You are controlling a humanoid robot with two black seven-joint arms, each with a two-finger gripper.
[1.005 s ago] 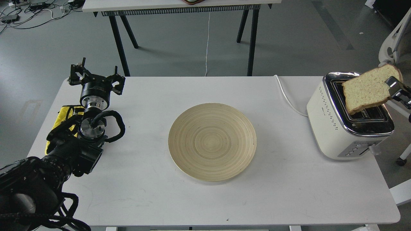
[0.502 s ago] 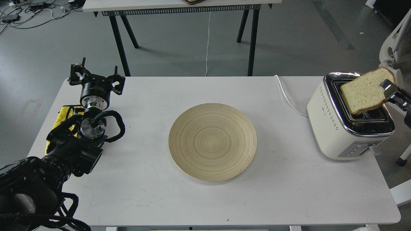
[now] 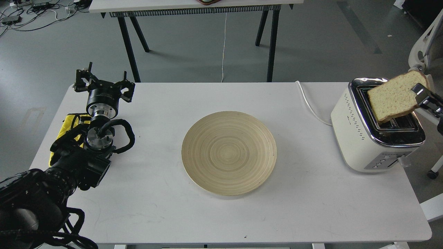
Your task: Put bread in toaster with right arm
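The bread (image 3: 394, 98), a pale tan slice with brown crust, hangs tilted over the toaster's slots, its lower edge at or just in the near slot. My right gripper (image 3: 420, 94) comes in from the right edge and is shut on the slice's right end. The toaster (image 3: 367, 138) is cream-white with a chrome top and stands at the table's right end. My left gripper (image 3: 103, 83) rests at the table's far left with its fingers spread open and empty.
A round wooden plate (image 3: 229, 152) lies at the table's middle. A yellow cloth (image 3: 71, 124) lies under my left arm. The toaster's white cord (image 3: 309, 105) runs off the back edge. A white chair (image 3: 424, 52) stands at the right.
The bread dipped toward the slots half a second ago, then rose slightly with my right gripper. The left arm has not moved.
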